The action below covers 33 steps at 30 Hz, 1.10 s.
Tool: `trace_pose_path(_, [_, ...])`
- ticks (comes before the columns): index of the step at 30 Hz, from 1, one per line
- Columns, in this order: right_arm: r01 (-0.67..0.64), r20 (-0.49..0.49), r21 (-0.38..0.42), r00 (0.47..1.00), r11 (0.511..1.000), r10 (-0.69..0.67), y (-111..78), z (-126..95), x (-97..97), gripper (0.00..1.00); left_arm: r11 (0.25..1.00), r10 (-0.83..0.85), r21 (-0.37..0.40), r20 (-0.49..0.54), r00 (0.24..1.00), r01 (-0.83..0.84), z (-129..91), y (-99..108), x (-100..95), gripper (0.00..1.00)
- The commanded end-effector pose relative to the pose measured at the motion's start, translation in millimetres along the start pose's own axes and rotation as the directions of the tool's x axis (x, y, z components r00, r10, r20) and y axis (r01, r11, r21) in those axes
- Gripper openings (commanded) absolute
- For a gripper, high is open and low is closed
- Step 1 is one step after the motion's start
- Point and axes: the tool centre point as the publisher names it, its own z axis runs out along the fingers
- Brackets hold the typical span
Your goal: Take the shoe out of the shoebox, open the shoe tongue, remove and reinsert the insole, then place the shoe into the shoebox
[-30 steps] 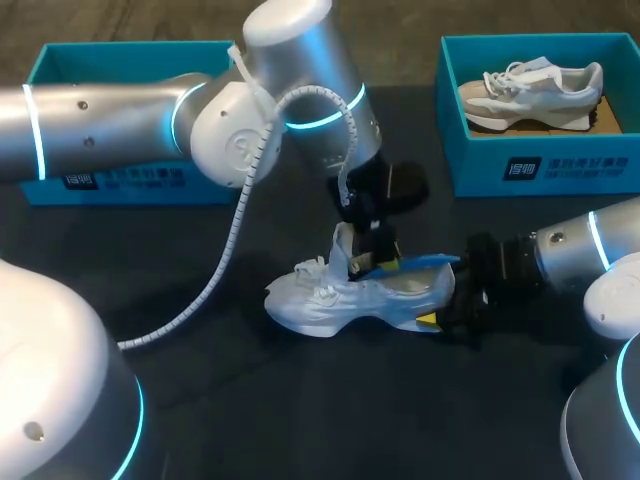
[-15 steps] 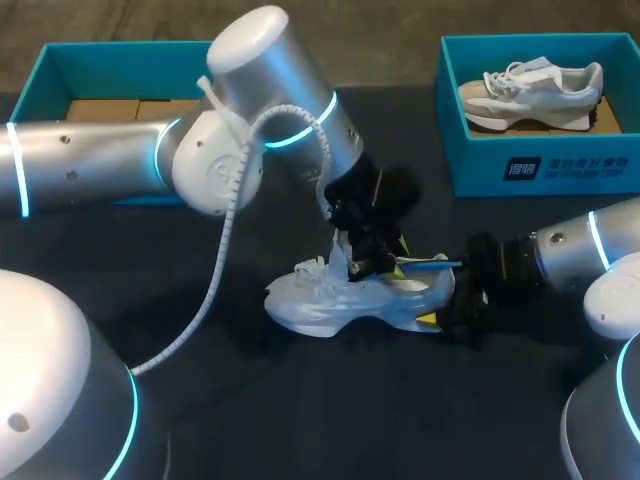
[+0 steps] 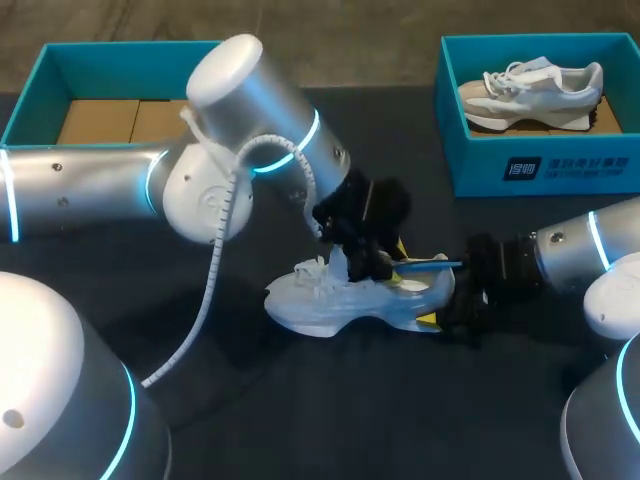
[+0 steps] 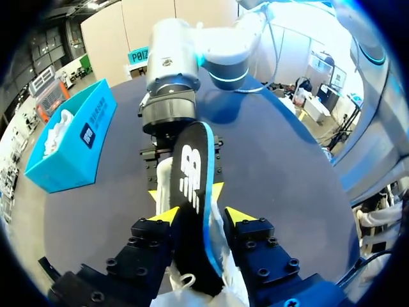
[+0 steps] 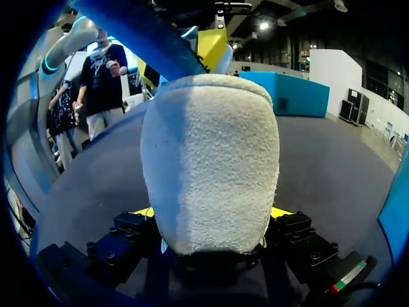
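An open teal cardboard shoebox [image 3: 40, 70] sits at the desk's far left corner. Mid-desk lies the white mesh shoe [image 3: 330, 300]. The left gripper [image 4: 201, 216] pinches the flat black, blue-edged insole [image 4: 192, 185] sticking out of it. The right gripper [image 5: 211, 214] clamps its fuzzy rounded heel. At the far right corner, a second teal box [image 3: 480, 160] holds a grey shoe [image 3: 530, 90].

**Left arm** [image 3: 90, 190] and **right arm** [image 3: 600, 245]: brushed-silver cylindrical links dotted with small dark screws, white domed joint caps, glowing cyan rings at the joints, black at the wrists. A white spiral-wrapped cable [image 3: 203, 305] loops outside the left arm's elbow.

**Left gripper** [image 4: 199, 215] and **right gripper** [image 5: 211, 212]: black blocky bodies studded with round socket screws, fingers [image 4: 167, 215] tipped bright yellow.
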Motion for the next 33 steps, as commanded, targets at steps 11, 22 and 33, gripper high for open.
trace_pose_path(11, [-0.001,0.002,0.003,1.0,1.0,0.001,-0.7,2,0.3,0.0,0.999,-0.001,-0.037,0.025,1.0,0.002,22,-3,-5.1,0.39])
trace_pose_path(22, [-0.001,0.002,0.003,1.0,1.0,0.001,-0.7,2,0.3,0.0,0.998,-0.027,-0.051,0.04,0.999,0.029,20,1,-8.5,0.0])
trace_pose_path(33, [-0.001,0.002,0.003,1.0,1.0,0.001,-0.7,2,0.3,0.0,0.995,-0.103,0.02,0.062,0.993,0.102,-15,-27,-5.7,0.0])
